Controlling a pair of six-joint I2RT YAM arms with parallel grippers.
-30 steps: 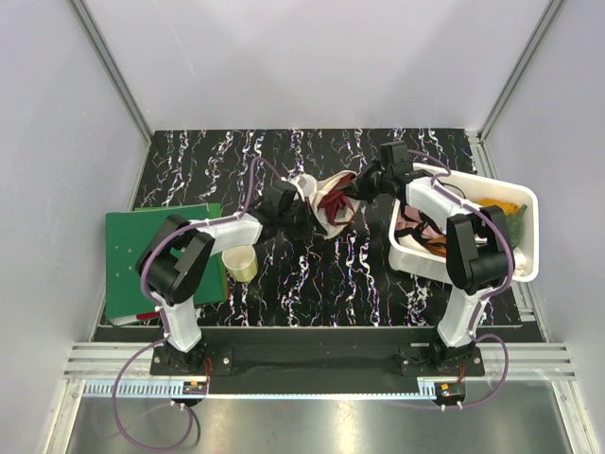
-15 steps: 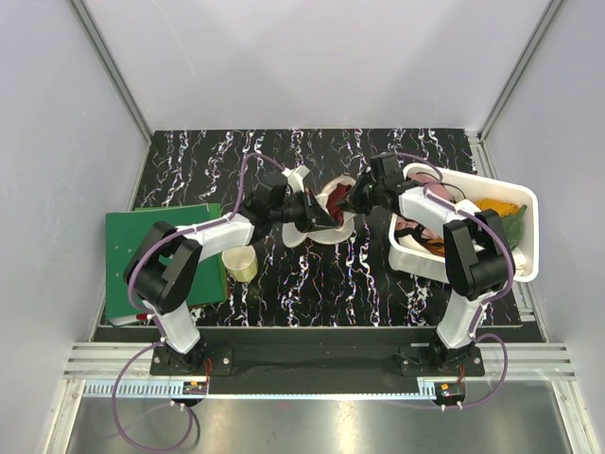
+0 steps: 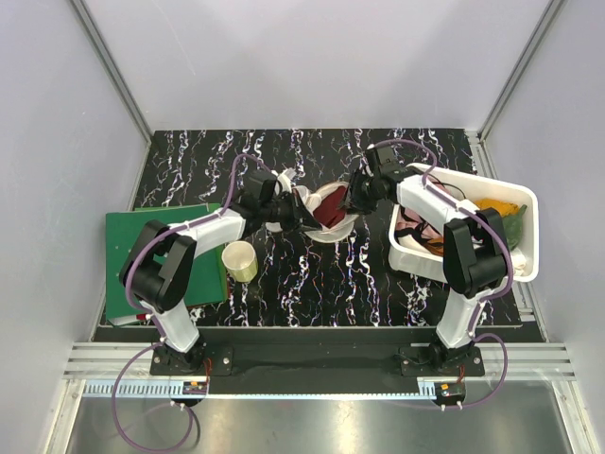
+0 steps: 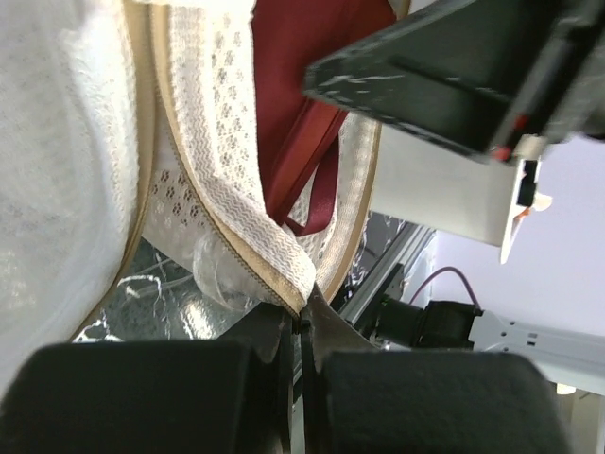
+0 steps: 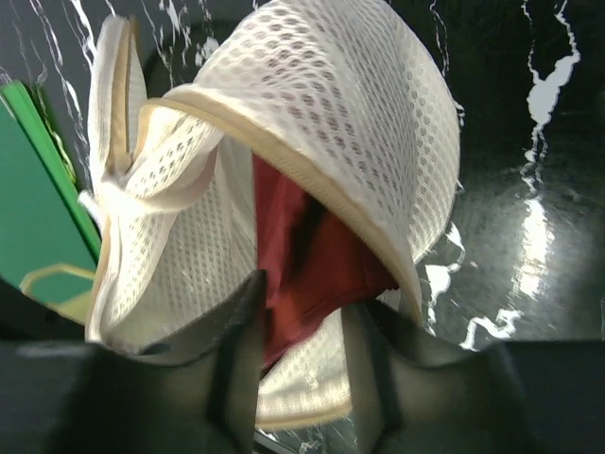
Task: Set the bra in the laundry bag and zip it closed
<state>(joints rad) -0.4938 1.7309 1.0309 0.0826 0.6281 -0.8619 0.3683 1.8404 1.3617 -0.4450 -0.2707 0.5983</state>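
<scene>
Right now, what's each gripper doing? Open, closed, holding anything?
Left gripper: closed, pinching the laundry bag at its rim.
Right gripper: open, jaws apart with the bra between them.

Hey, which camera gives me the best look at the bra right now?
The right wrist view: the bra shows as maroon fabric inside the open laundry bag. The left wrist view shows a strip and strap between mesh edges; the top view only a small patch.
</scene>
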